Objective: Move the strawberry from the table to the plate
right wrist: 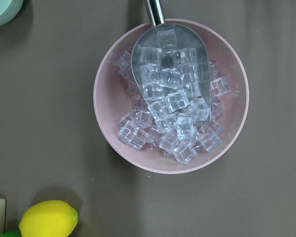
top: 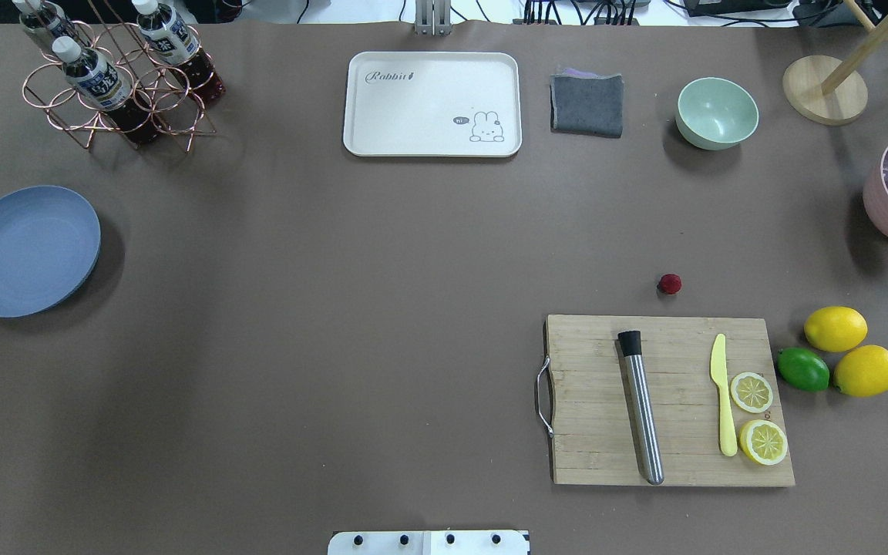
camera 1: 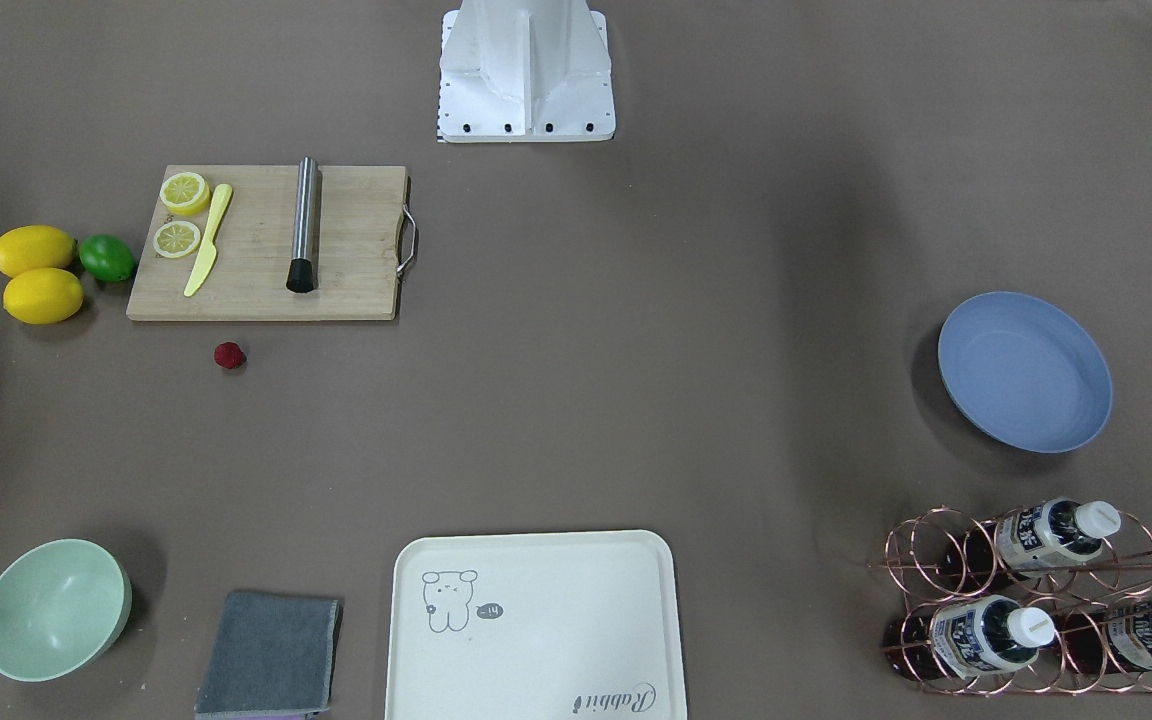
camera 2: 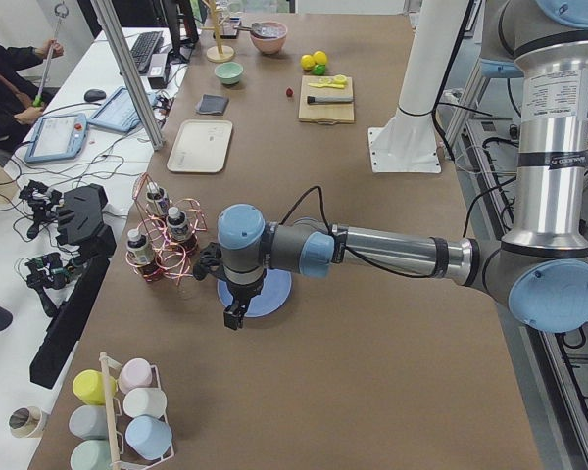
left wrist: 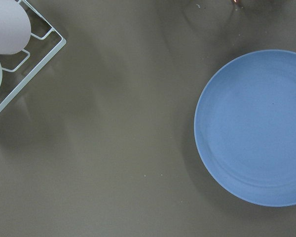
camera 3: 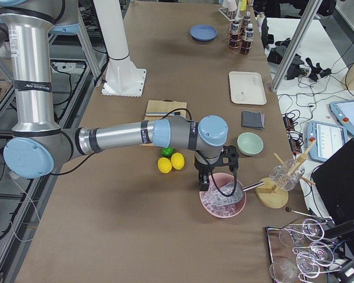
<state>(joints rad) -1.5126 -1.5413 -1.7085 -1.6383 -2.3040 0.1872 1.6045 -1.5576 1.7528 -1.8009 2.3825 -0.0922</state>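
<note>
The strawberry [top: 669,284] is a small dark-red berry lying on the table [top: 336,308], just beyond the cutting board's far edge; it also shows in the front view [camera 1: 229,355]. The blue-grey plate [top: 25,250] sits empty at the table's left end and fills the right side of the left wrist view [left wrist: 256,128]. My left gripper [camera 2: 233,315] hangs beside the plate [camera 2: 271,292], seen only from the side, so I cannot tell its state. My right gripper [camera 3: 205,183] hovers over a pink bowl of ice, far from the strawberry; its state cannot be told either.
A wooden cutting board [top: 667,401] carries a steel muddler, a yellow knife and lemon slices. Two lemons [top: 835,328] and a lime lie right of it. Cream tray [top: 432,104], grey cloth [top: 586,104], mint bowl [top: 716,112], bottle rack [top: 116,77], pink ice bowl [right wrist: 170,96].
</note>
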